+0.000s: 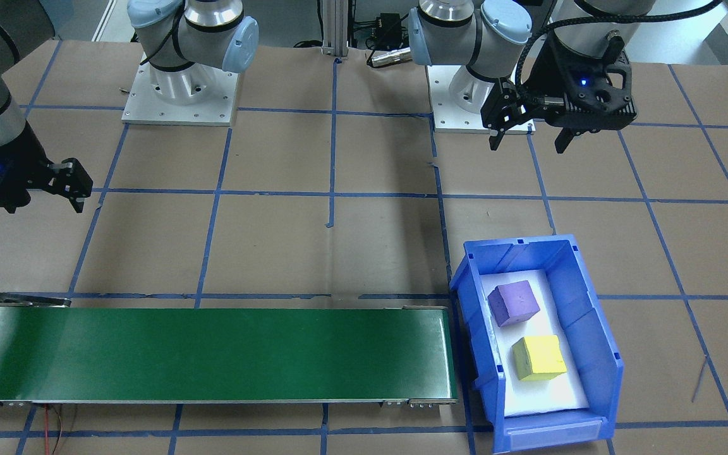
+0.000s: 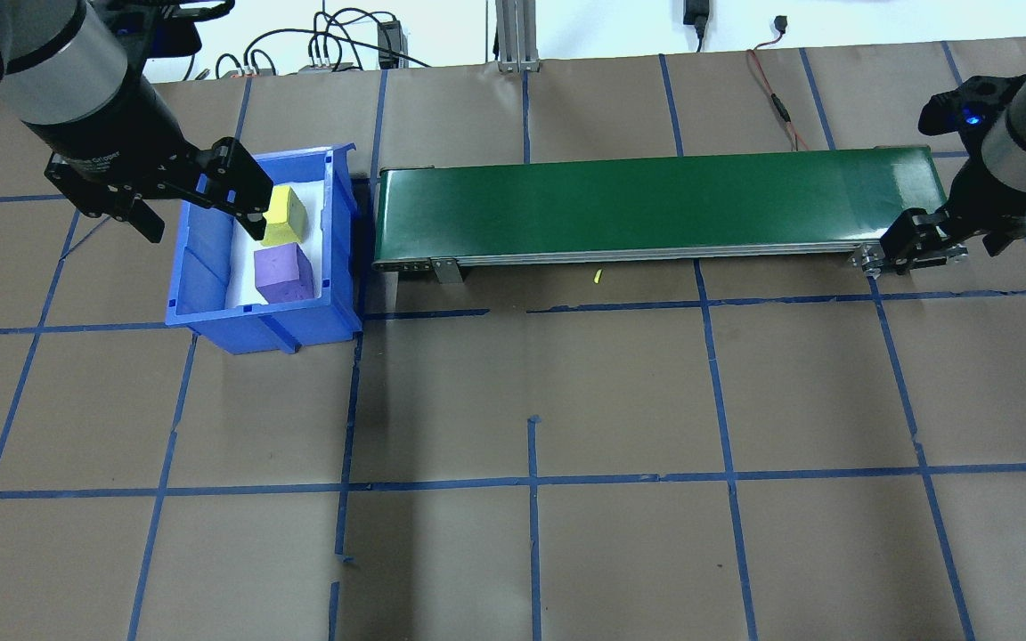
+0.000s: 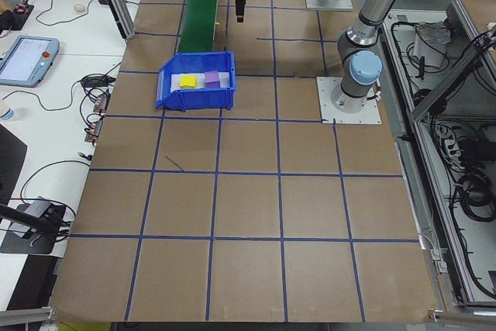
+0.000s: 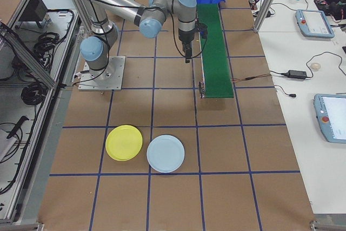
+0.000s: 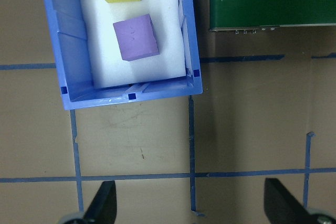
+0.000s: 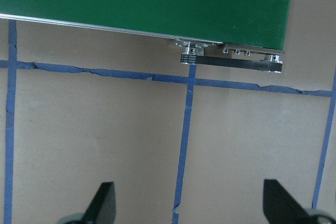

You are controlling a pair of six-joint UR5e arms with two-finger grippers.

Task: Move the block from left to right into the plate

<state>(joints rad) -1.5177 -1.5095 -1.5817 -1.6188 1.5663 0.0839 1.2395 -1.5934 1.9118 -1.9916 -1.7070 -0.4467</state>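
A purple block and a yellow block lie on white padding inside a blue bin. My left gripper hangs open and holds nothing. It is above the bare table just on the robot's side of the bin; the left wrist view shows the purple block ahead of its fingertips. My right gripper is open with nothing in it, beside the far end of the green conveyor. The yellow plate lies on the table, seen only in the exterior right view.
A long green conveyor belt runs from beside the bin towards my right arm. A pale blue plate lies next to the yellow one. Brown paper with blue tape lines covers the table.
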